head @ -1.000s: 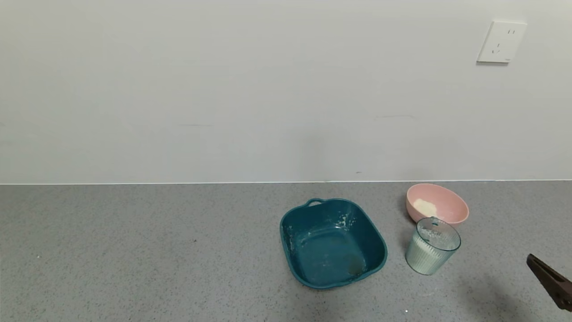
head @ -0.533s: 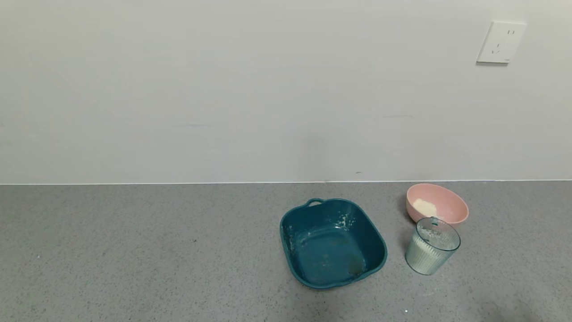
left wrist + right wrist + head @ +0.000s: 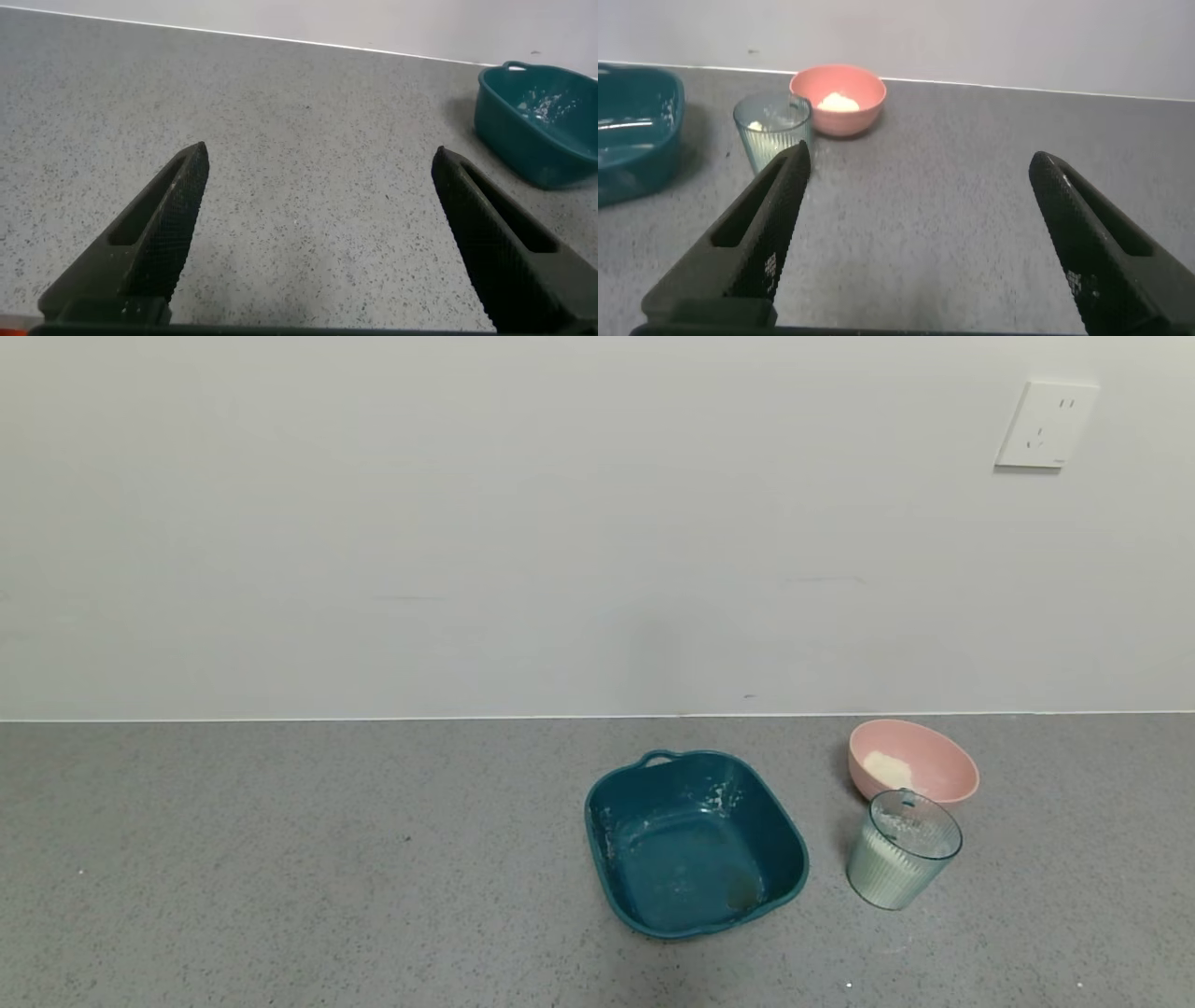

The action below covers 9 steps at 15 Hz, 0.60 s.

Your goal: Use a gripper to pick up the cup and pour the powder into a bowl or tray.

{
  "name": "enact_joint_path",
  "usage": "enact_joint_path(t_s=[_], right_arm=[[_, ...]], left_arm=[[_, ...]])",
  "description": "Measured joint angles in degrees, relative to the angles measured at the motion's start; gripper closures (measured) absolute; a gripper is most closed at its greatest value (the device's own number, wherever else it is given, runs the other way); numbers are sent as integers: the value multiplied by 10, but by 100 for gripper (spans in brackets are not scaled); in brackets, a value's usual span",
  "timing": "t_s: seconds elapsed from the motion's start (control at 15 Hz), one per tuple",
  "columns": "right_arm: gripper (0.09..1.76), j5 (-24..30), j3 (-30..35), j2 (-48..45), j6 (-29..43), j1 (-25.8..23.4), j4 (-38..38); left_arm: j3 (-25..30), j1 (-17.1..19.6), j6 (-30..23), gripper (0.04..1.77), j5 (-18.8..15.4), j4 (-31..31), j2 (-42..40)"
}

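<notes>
R gripper (image 3: 915, 233) gone from head view vs 1 s ago, fingers wide, well back from ribbed cup (image 3: 903, 849) by pink bowl (image 3: 913, 761) w/ powder (image 3: 888, 767) → pour looks done.

We see a translucent ribbed plastic cup (image 3: 903, 849), smooth matt pink bowl (image 3: 934, 768), glossy teal tray (image 3: 693, 840), speckled matt counter (image 3: 280, 859).

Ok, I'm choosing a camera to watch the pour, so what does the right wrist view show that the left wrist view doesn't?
Only the right wrist view shows the cup, the pink bowl with powder, and the right gripper, fingers open. Only the left wrist view shows the left gripper, open over bare counter. Both show the teal tray.
</notes>
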Motion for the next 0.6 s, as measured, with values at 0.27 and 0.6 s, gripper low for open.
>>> enact_joint_path(t_s=[0.27, 0.6], right_arm=[[15, 12, -17, -95, -24, 7, 67], [15, 34, 28, -144, -28, 9, 78]], left_arm=[[0, 0, 0, 9, 0, 0, 0], [0, 0, 0, 9, 0, 0, 0]])
